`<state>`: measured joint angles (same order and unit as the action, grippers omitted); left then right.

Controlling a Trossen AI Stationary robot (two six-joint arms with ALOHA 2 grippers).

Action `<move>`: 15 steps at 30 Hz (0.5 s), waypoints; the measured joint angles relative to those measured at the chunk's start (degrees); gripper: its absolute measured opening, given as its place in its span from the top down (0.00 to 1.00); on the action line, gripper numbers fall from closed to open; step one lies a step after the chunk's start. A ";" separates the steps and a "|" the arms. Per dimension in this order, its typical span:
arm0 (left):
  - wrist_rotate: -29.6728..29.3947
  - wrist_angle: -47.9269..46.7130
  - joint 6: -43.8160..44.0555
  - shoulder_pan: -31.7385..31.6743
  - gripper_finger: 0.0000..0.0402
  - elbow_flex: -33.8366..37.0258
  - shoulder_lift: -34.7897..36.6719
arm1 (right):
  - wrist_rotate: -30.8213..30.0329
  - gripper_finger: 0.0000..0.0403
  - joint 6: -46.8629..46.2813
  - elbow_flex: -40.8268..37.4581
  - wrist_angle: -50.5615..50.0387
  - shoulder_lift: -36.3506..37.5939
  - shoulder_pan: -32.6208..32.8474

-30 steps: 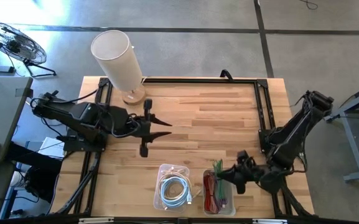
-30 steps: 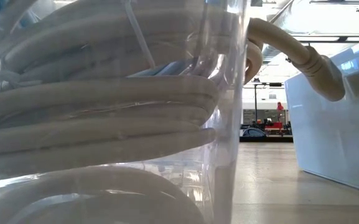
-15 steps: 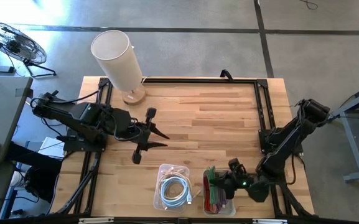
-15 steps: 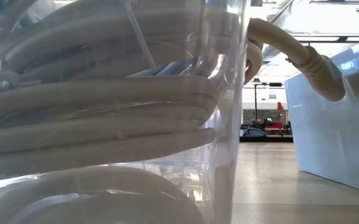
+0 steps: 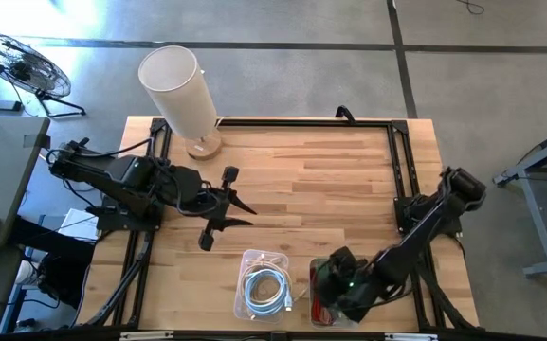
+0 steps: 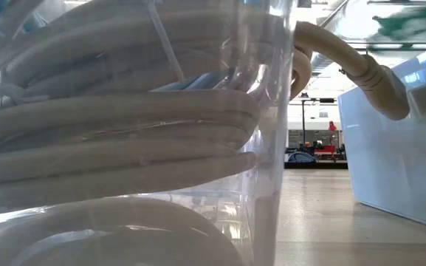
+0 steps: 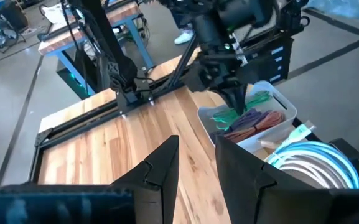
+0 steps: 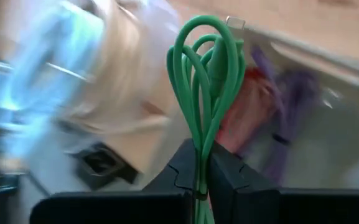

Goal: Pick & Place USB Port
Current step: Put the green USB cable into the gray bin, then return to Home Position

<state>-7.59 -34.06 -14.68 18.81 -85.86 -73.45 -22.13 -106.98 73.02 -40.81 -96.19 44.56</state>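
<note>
My right gripper point(image 5: 335, 277) is shut on a green coiled cable point(image 8: 207, 74) and hovers over the clear bin point(image 5: 355, 317) of red and purple cables at the table's near edge. In the left wrist view the same gripper point(image 7: 235, 99) points down, and the green cable point(image 7: 238, 115) hangs from it into the bin's mouth. I cannot tell whether it touches the cables point(image 7: 260, 121) below. My left gripper point(image 5: 245, 213) is open and waits above the table's left middle. My right gripper pinches the green cable's bundled strands point(image 8: 199, 163) between its two fingers, coming from above and pointing down. The loops point(image 8: 195, 50) stand out beyond the fingertips. They hang below the gripper over the bin of coloured cables.
A second clear bin point(image 5: 239, 284) with coiled white and blue cables point(image 5: 265, 289) sits left of the coloured-cable bin and fills the low view point(image 6: 124, 133). A white cylindrical lamp point(image 5: 178, 90) stands at the far left corner. Bare wood point(image 5: 320, 180) spans the table's middle.
My right gripper has carried the green cable toward the table's left and near edge, from beside the coloured-cable bin to above it. My left gripper turned slightly in place early in the second.
</note>
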 joint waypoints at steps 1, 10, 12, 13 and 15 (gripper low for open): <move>-0.07 -0.18 0.00 0.00 0.75 0.00 0.00 | 1.41 0.98 -0.93 0.92 -1.43 -1.28 0.02; -0.46 -1.41 -1.41 0.00 0.75 0.00 0.00 | 12.04 0.93 -6.34 3.32 -12.41 -6.35 -0.07; -0.46 -1.73 -1.53 -0.02 0.75 0.00 0.00 | 10.54 0.87 -5.23 3.18 -11.80 -6.33 -0.33; -0.48 -1.92 -1.55 -0.02 0.75 0.00 0.00 | 9.90 0.85 -4.83 3.13 -11.83 -6.33 -0.46; -0.82 -2.13 -1.81 -0.02 0.75 0.00 0.00 | 9.67 0.80 -4.04 3.12 -11.74 -6.33 -1.10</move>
<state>-8.42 -36.18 -16.49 18.79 -85.86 -73.45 -12.46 -111.02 76.14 -52.55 -102.52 43.46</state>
